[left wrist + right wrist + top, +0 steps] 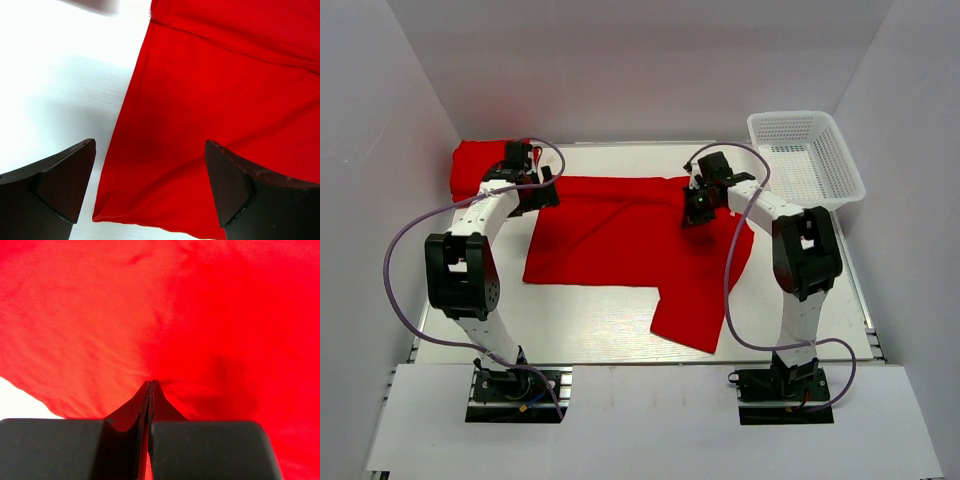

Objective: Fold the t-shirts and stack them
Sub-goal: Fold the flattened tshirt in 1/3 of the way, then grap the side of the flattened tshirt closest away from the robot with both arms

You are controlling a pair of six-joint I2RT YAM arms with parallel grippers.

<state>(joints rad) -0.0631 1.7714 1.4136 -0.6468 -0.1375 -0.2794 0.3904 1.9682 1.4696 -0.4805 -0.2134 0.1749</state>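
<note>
White walls close in a white table (620, 335) in the overhead view. One red t-shirt (610, 235) lies spread across the middle, with a flap trailing toward the near edge. A second t-shirt (475, 165) sits folded in the far left corner. That makes two shirts, one white mesh basket (790, 117) at the far right, and two arms. Over the spread shirt's far left edge hangs the left claw (542, 192), while the right claw (698, 208) is down on its far right part.

At the left wrist, the left claw gapes as wide as it goes and holds nothing. Its fingers (55, 190) straddle the shirt's side edge, where cloth meets table.

At the right wrist, the right claw is clamped tight on a pinch of the red t-shirt, and the cloth puckers up to its tips.

For a clean fold, I judge the left claw should drop and nip the edge beneath it. Both claws should then lift level, so the crease lands straight.
</note>
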